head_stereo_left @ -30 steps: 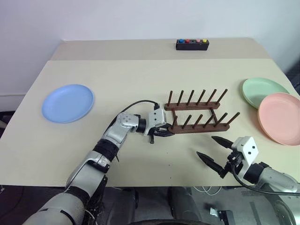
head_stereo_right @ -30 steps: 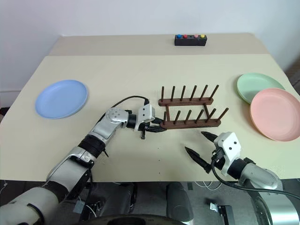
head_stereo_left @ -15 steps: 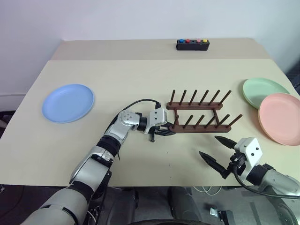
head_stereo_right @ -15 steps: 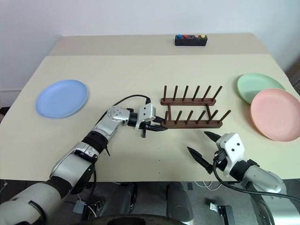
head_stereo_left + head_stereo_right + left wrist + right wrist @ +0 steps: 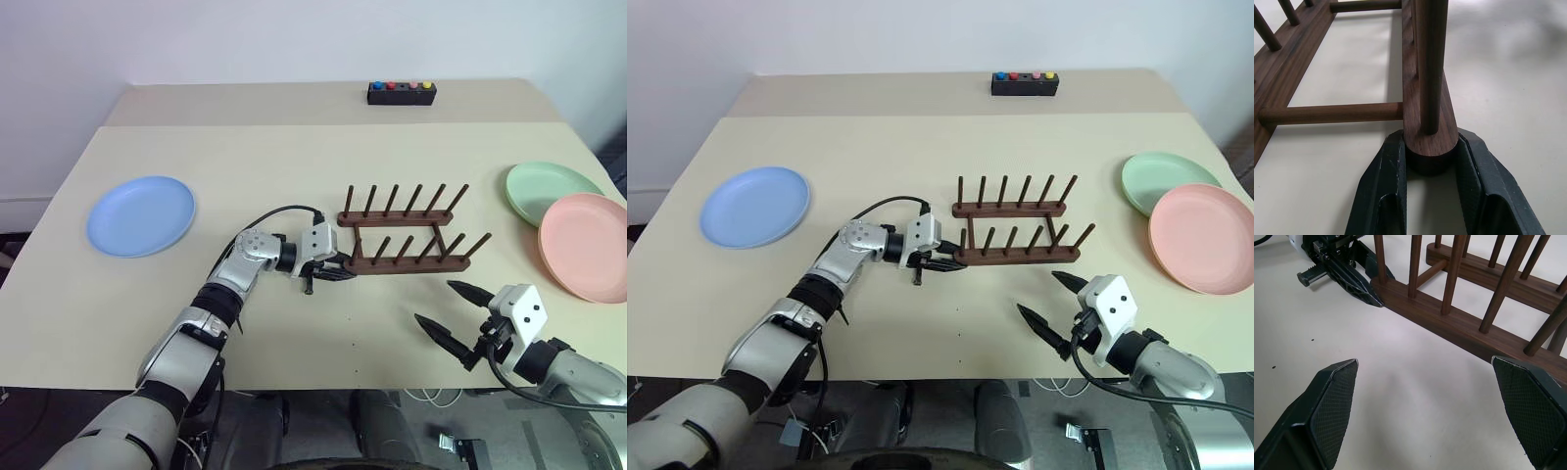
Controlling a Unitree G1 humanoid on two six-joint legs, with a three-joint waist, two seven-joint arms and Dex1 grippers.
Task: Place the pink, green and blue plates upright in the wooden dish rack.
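Observation:
The wooden dish rack (image 5: 402, 240) stands empty at mid-table. My left gripper (image 5: 336, 273) is shut on the left end of its near rail (image 5: 1430, 142), one finger on each side. The right gripper (image 5: 453, 311) hovers open in front of the rack's right part, nothing between its fingers (image 5: 1334, 396). A blue plate (image 5: 141, 214) lies flat at the far left. On the right, the green plate (image 5: 549, 186) lies flat with the pink plate (image 5: 590, 247) just in front of it, the pink rim overlapping the green one.
A black box with coloured buttons (image 5: 402, 93) sits at the table's far edge. The front table edge (image 5: 323, 380) runs just below the right gripper. Bare tabletop lies between the blue plate and the rack.
The rack has slid slightly to the left, held by the left gripper. The right gripper has stayed where it was, open.

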